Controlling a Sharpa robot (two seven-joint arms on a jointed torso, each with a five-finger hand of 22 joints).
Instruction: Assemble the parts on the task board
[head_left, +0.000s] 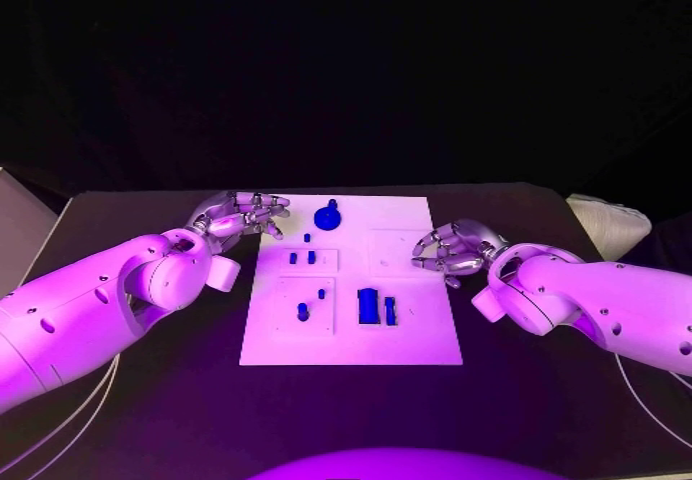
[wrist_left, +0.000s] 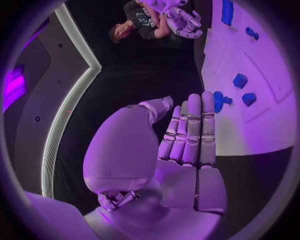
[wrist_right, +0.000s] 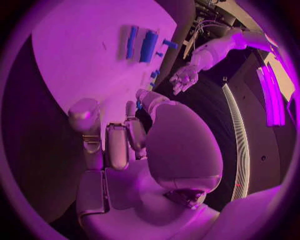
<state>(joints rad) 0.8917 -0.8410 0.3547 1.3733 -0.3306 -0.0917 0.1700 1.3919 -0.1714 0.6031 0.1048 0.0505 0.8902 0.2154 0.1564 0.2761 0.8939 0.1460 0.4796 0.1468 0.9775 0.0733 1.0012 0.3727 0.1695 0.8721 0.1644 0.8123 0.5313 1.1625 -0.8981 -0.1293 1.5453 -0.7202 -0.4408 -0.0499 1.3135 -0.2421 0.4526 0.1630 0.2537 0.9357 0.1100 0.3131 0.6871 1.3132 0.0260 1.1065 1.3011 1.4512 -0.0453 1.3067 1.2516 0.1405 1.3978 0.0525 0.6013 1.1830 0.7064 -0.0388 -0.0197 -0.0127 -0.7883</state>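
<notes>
The white task board (head_left: 418, 335) lies in the middle of the table. On it are a round blue part (head_left: 329, 216) near the far edge, small blue pegs (head_left: 303, 312) on its left half and a larger blue block (head_left: 368, 305) with a slim piece (head_left: 389, 309) beside it. My left hand (head_left: 245, 213) hovers at the board's far left corner, fingers partly bent and holding nothing; the left wrist view shows its fingers (wrist_left: 189, 132) pointing toward the round part (wrist_left: 218, 100). My right hand (head_left: 454, 247) hangs at the board's right edge, fingers loosely bent, nothing in them.
Black table (head_left: 144, 400) surrounds the board on all sides. A pale object (head_left: 606, 225) sits at the table's far right edge. The right wrist view shows the board (wrist_right: 75, 55) with the block (wrist_right: 149, 46) beyond my right hand (wrist_right: 119, 145).
</notes>
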